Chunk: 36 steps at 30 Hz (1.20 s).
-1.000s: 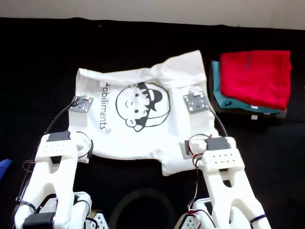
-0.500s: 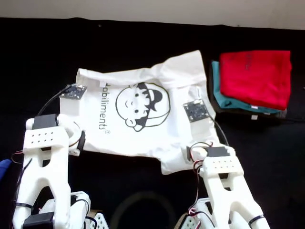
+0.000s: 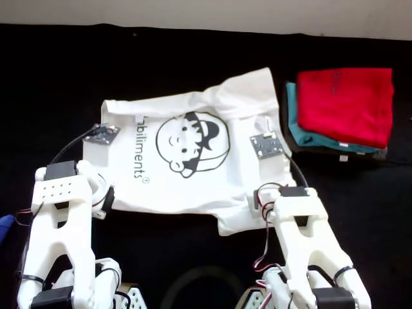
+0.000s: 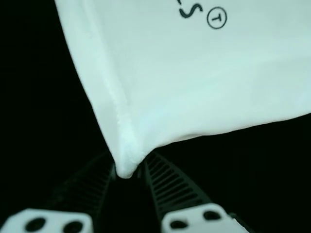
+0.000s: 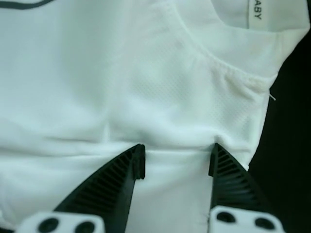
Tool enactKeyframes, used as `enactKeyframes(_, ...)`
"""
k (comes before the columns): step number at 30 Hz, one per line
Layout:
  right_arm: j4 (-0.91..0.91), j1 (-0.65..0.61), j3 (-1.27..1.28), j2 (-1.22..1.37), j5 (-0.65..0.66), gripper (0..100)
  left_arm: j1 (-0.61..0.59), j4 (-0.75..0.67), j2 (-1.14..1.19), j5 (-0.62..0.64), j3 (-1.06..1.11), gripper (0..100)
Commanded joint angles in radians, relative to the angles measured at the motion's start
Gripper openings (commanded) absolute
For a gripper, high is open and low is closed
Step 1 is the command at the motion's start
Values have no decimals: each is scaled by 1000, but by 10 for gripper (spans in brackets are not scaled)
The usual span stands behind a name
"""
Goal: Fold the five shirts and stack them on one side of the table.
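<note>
A white shirt (image 3: 187,174) printed with a cartoon face lay spread in the middle of the black worktop (image 3: 193,51). The left jaws pinched its near left corner, while the right jaws stood spread over the cloth beside the collar. A folded red shirt (image 3: 344,103) topped a teal shirt (image 3: 295,129) at the right.
</note>
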Motion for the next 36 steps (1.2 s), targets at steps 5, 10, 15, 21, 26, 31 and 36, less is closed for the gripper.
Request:
enactKeyframes(5,323,19,-154,-237,6,217,-22,-44,-28,89,-90,10)
enactKeyframes(10,484,10,-211,-332,63,219,-18,-51,-28,147,-168,10)
enactKeyframes(15,374,-16,-59,-274,123,219,-15,-52,-21,147,-170,10)
enactKeyframes(21,79,-16,-36,-68,120,217,-15,-52,-27,147,-173,10)
enactKeyframes(26,1,-5,-245,217,109,217,-15,-46,-27,147,-170,10)
enactKeyframes(31,27,13,-529,438,-2,217,-18,-44,-27,147,-170,10)
enactKeyframes(36,165,13,-662,453,-29,219,-16,-44,-27,147,-170,10)
